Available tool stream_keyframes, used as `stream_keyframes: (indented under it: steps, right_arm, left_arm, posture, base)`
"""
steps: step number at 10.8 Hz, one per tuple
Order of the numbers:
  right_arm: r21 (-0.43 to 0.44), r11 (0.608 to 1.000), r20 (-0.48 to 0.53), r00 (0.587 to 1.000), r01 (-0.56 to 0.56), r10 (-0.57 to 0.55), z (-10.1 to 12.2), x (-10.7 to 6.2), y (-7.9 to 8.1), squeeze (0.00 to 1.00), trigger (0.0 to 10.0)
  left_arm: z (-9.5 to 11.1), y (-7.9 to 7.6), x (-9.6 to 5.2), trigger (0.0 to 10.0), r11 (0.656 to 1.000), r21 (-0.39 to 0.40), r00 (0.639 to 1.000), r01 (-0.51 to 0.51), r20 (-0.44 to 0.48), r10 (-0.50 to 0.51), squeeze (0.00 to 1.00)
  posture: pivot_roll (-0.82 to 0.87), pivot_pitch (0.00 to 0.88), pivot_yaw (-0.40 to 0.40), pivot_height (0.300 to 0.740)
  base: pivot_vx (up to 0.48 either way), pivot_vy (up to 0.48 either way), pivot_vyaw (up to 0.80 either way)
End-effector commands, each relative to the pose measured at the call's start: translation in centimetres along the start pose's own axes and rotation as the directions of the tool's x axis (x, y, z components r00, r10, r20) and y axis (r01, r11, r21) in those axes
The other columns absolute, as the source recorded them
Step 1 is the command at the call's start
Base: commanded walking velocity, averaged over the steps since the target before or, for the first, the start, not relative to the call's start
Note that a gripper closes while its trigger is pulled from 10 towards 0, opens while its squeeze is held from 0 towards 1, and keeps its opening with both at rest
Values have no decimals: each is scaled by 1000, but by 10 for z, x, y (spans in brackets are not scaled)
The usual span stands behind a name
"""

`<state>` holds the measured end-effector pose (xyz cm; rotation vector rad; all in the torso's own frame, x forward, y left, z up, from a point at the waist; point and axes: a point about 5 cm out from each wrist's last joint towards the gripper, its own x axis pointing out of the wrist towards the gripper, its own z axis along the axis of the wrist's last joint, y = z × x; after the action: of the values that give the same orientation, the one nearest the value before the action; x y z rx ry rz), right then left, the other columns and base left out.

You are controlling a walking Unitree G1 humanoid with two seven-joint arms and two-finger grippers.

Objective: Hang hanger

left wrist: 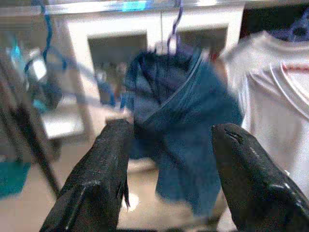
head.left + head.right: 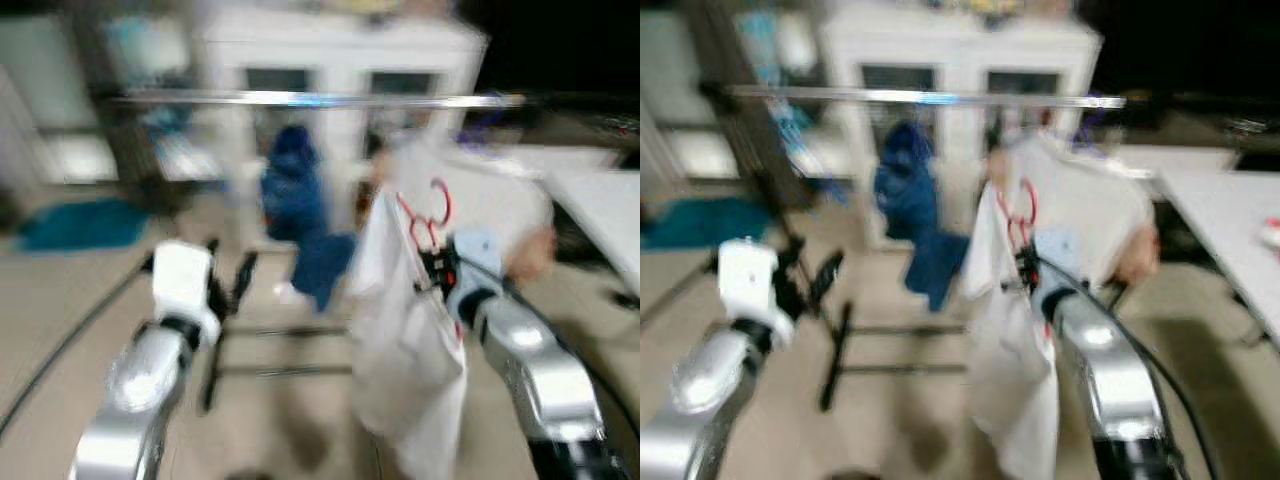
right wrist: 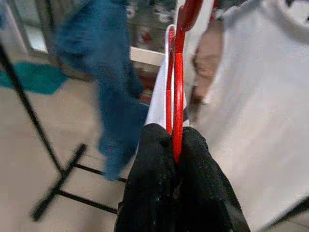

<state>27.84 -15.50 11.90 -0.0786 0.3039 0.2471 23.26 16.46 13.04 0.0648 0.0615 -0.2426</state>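
The right gripper (image 3: pixel 175 145) was clamped on the red plastic hanger (image 3: pixel 176 82), holding its hook upright so the white garment (image 2: pixel 405 350) draped below could reach the horizontal silver rail (image 2: pixel 300 98) above. The left gripper (image 1: pixel 169 159) waited with fingers apart, facing what seemed, through blur, a hanging dark blue garment (image 1: pixel 178 111).

We saw a glossy red plastic hanger (image 3: pixel 177 82), soft white cloth (image 2: pixel 400 350), and a shiny metal rail (image 2: pixel 300 98).
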Motion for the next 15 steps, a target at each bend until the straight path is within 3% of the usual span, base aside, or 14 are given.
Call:
stream_keyframes:
  steps: [1,4,8,10,14,15]
  right_arm:
    - [21,1000,28,1000,7,-7,6,-4,1,0,10000]
    - [4,999,96,994,45,-45,16,-6,-4,0,10000]
    - [-4,997,68,995,75,-74,15,-5,-7,0,10000]
    - [42,998,68,996,47,-50,17,-4,-5,0,10000]
    - [34,999,86,996,-21,18,19,-6,1,0,10000]
    - [-24,999,88,995,-35,37,20,-7,2,0,10000]
  left_arm:
    - [5,0,5,10000,1000,15,1000,5,15,-6,0]
    - [4,-2,6,10000,1000,16,1000,11,12,-11,0]
    - [3,-3,5,10000,1000,10,1000,29,4,-29,0]
    - [3,-4,5,10000,999,0,999,37,3,-37,0]
    - [2,-6,4,10000,999,-6,999,46,1,-46,0]
    - [3,-6,4,10000,999,-7,999,49,1,-49,0]
  posture:
    - [-97,7,15,740]
    - [-94,6,14,740]
    - [-94,6,9,740]
    - [-94,5,6,740]
    - [-96,4,4,740]
    - [-96,4,4,740]
  base:
    - [0,0,0]
    - [262,0,0]
    - [326,0,0]
    - [334,0,0]
    - [337,0,0]
    - [337,0,0]
